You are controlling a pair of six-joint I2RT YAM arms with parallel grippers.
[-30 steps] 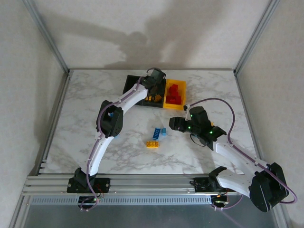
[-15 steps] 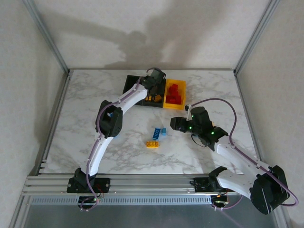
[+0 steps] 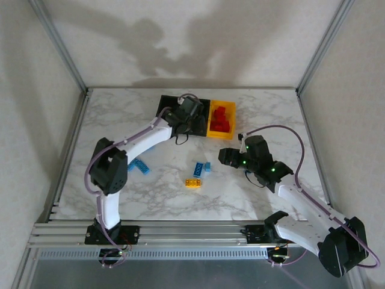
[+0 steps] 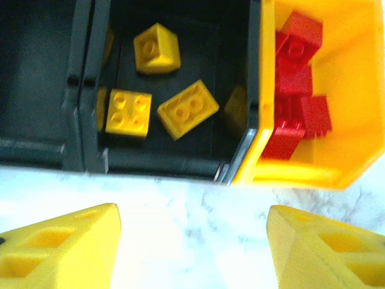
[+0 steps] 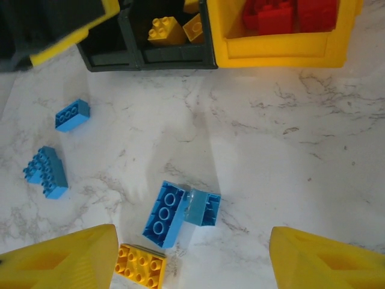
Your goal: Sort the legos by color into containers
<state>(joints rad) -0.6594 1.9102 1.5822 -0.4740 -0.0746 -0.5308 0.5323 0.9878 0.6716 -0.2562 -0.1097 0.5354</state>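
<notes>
L gripper (image 4: pixel 192 244) wide, empty, by black plastic bin (image 4: pixel 168 164) w/ yellow studded bricks (image 4: pixel 187 109), R gripper (image 5: pixel 192 259) wide above blue studded bricks (image 5: pixel 163 214)

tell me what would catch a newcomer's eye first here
The bright yellow bin at the far side of the marble table, heaped with red bricks, stands out first. Beside it a black bin holds yellow bricks, while blue bricks lie loose in front of the bins.
</notes>
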